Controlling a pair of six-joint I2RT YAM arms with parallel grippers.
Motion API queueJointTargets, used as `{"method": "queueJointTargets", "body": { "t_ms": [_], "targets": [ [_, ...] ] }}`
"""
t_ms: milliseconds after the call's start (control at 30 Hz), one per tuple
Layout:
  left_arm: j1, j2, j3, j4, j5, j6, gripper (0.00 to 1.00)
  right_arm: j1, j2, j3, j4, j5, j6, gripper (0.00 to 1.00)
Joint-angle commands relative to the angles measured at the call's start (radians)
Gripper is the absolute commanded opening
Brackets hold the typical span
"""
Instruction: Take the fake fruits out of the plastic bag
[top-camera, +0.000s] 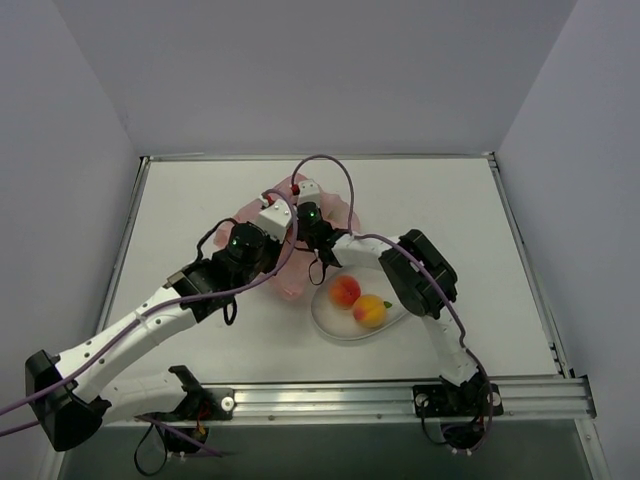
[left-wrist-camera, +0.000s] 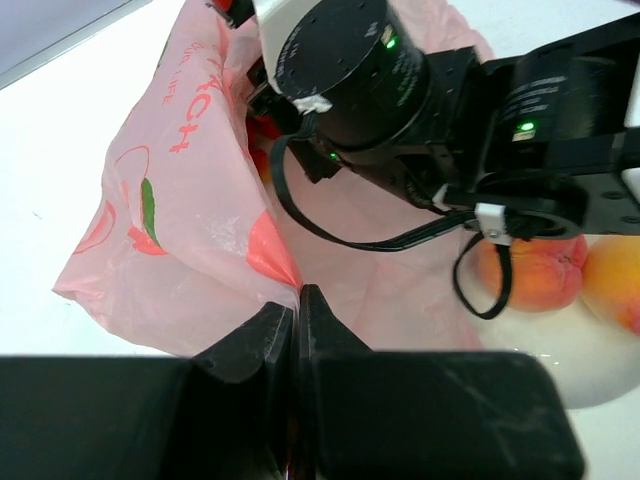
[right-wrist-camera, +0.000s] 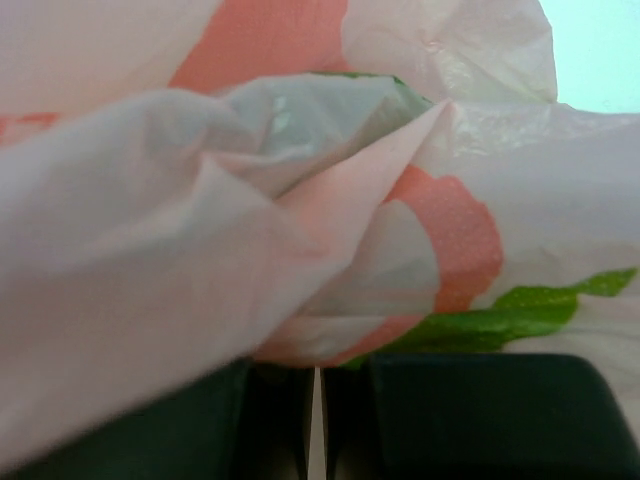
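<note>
- The left pincer (left-wrist-camera: 298, 300) is closed on a fold at the near rim of the bag (left-wrist-camera: 190, 190), so that side is pinned.
- The right pincer (right-wrist-camera: 315, 420) has its jaws drawn to a thin slit, with film draped over them. I cannot tell whether any film is nipped between them.
- The bag lies mid-table, on the far side of both wrists, with its mouth turned toward the arms. The right arm (left-wrist-camera: 350, 80) reaches into that mouth from the right, so it is the nearer one to whatever is inside.
- Two peaches (top-camera: 345, 291) are already out, lying side by side on the plate (top-camera: 325, 322), just right of the bag and nearer the bases.
- A bit of red-orange (left-wrist-camera: 262, 140) shows in the mouth under the right wrist. It is probably a fruit, but too much is hidden to name it.
- By my reading, the next move depends on what lies ahead of the right pincer, deeper in the bag. Its own camera shows only crumpled film there.
- Loose film is the main obstacle. The two wrists are also close together, and a cable loop hangs above the plate.
</note>
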Motion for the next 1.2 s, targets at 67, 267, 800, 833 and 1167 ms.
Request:
{"method": "queueJointTargets", "body": {
  "t_ms": [67,267,800,833,1167],
  "targets": [
    [-0.010,0.027,0.040,-0.004,-0.127,0.041,0.02,-0.004,-0.211,-0.046,-0.049,-0.081,0.032,0.00],
    [-0.007,0.086,0.059,-0.038,-0.355,0.056,0.02,-0.005,-0.372,-0.145,-0.124,-0.174,0.062,0.00],
    [0.056,0.006,-0.001,0.052,-0.280,0.028,0.02,0.004,-0.466,-0.273,-0.133,-0.313,0.128,0.34],
    [0.056,0.000,-0.001,0.054,-0.257,0.027,0.02,0.004,-0.434,-0.261,-0.121,-0.325,0.137,0.36],
    [0.049,-0.037,0.002,0.071,-0.076,0.005,0.02,0.010,-0.213,-0.060,-0.056,-0.296,0.187,0.62]
  ]
}}
